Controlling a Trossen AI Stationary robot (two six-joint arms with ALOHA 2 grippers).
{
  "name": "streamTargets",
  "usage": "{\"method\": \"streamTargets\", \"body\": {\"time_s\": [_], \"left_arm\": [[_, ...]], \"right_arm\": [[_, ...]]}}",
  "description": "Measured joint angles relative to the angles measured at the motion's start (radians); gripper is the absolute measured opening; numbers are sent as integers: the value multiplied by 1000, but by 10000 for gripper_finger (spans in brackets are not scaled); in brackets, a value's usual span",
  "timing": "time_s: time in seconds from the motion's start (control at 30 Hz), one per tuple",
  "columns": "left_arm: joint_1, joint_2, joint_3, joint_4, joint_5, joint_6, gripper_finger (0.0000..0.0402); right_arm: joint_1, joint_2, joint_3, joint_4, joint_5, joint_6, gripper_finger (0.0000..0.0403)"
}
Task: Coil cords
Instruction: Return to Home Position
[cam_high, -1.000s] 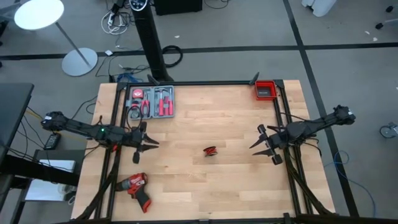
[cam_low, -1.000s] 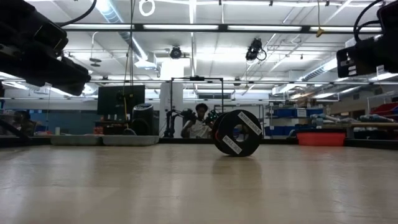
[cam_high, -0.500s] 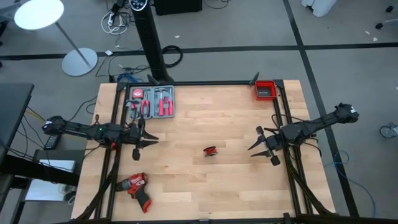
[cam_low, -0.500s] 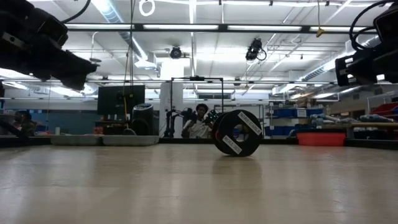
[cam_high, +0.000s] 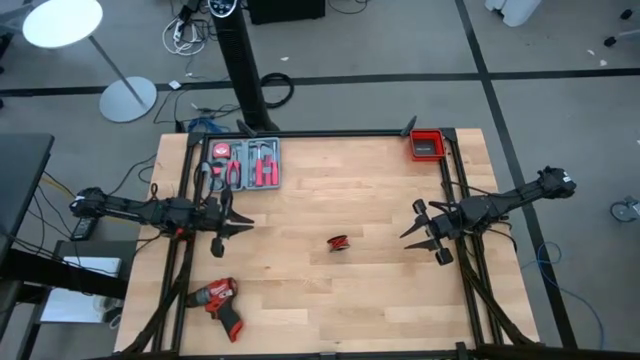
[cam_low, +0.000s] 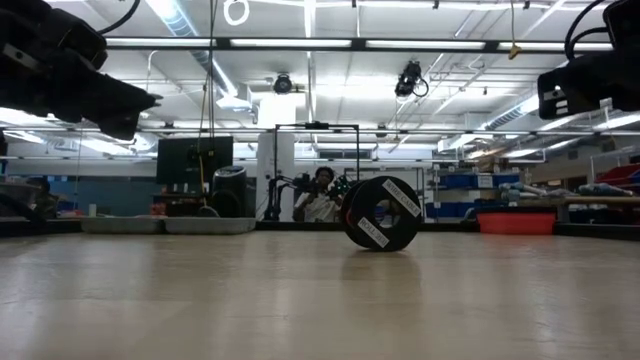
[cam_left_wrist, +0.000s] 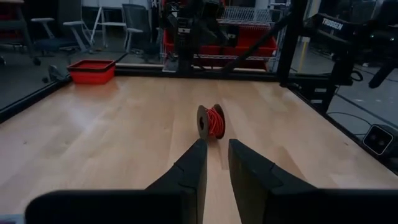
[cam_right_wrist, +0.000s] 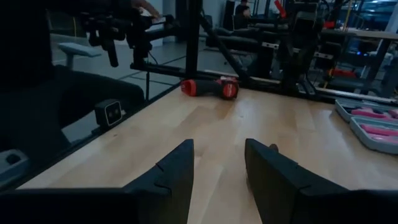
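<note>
Between the left jaws there is nothing: they stand a little parted and empty, and the left arm (cam_high: 150, 212) has risen a touch. The right jaws are likewise parted and bare, and the right arm (cam_high: 500, 205) has hardly shifted at all. Straight ahead of the left jaws, well apart from them and about midway to the right jaws, the black spool (cam_left_wrist: 203, 122) stands on its rim with the red wire (cam_left_wrist: 215, 122) wound on it; it has not budged. I take that to mean the red cord is finished and let go, with both arms clear of it. Far beyond the right jaws lies the drill (cam_right_wrist: 210, 87). I can make out no black cable on the table.
</note>
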Motion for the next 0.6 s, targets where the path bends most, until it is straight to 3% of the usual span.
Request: {"method": "streamTargets", "body": {"time_s": [0.37,0.6], "left_arm": [[0,0,0,197,0,0,69],[0,1,0,214,0,0,69]], "right_arm": [[0,0,0,1,0,0,142],[0,0,0,2,-1,0,142]]}}
